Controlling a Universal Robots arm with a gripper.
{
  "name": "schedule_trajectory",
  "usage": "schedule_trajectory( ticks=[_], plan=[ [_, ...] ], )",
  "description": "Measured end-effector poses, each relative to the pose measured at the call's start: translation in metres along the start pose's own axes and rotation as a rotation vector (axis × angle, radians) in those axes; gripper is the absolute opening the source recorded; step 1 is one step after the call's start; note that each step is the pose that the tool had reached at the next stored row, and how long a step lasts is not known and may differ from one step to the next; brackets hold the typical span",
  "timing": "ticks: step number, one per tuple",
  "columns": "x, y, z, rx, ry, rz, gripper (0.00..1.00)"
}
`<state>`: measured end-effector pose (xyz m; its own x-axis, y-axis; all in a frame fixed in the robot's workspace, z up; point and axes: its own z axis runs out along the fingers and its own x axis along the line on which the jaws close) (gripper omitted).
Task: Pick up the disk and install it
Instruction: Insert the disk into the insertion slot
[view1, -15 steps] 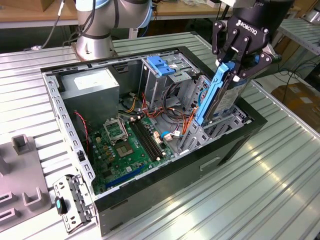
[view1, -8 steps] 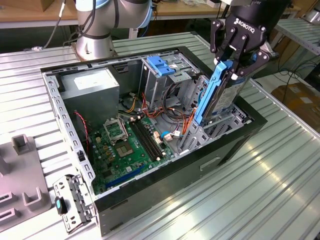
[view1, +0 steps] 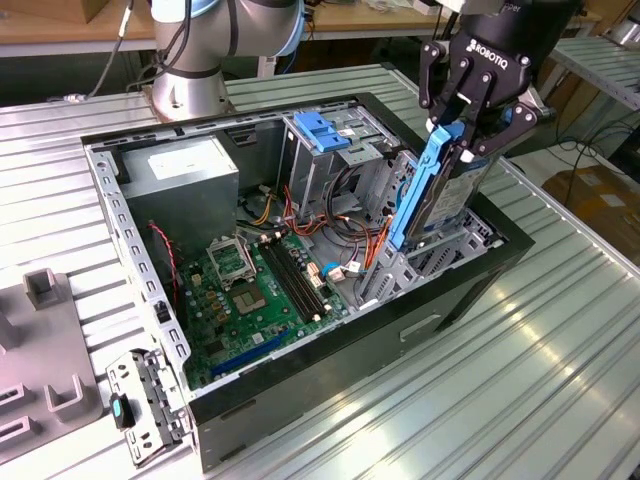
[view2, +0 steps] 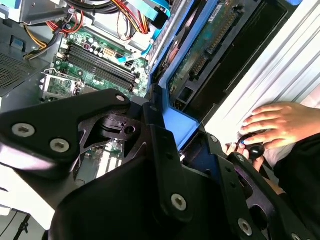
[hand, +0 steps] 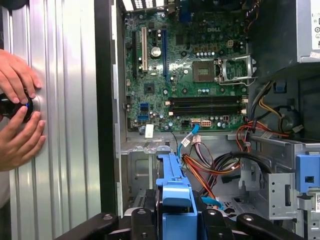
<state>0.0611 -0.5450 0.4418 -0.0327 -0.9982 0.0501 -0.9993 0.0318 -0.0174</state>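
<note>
Insertion step in hand, by judgement: pick-up done, seating not yet done. Gripper (view1: 465, 135) clamped on the disk (view1: 450, 200), fingers closed on its upper end. Disk held on edge and tilted at the upper right of the exterior view, lower end at or just inside the mouth of the drive bay (view1: 440, 262), at the corner of the case (view1: 100, 210) toward the exterior view's right. Depth of entry not to be told.

Next move, as a judgement: calls for the blue carrier edges kept square to the bay's guides, the orange cables (view1: 378, 245) just beside the bay left unpinched, and a straight push without twist.

Exterior view: gives the whole case on the ribbed table (view1: 560, 390), with power supply (view1: 180, 170) at upper left, motherboard (view1: 250, 290) at centre, blue latch (view1: 322, 130) atop the cage, and the disk's lean against the bay.

Second wrist view: adds the green circuit face of the disk (view2: 210, 45) and a person's hand (view2: 280, 122) over a black knob (view2: 255, 150) on the table, outside the case.

First wrist view: looks along the carrier's blue end (hand: 175, 195) toward the motherboard, with two hands about that knob.
</note>
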Motion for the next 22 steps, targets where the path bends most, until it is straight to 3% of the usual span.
schedule_trajectory(
  ticks=[7,8,10,11,12,22],
  plan=[
    [0.0005,0.0,0.0015,-0.0003,0.0019,0.0,0.37],
    [0.0006,0.0001,0.0113,-0.0003,0.0019,0.0,0.37],
    [0.0006,-0.0008,0.0108,-0.0018,0.0019,0.0,0.45],
    [0.0004,-0.0019,0.0145,-0.0018,0.002,0.0,0.18],
    [0.0004,-0.002,0.0149,-0.0017,0.0019,0.0,0.11],
    [0.0003,-0.0022,0.0157,-0.0018,0.0019,0.0,0.11]
  ],
)
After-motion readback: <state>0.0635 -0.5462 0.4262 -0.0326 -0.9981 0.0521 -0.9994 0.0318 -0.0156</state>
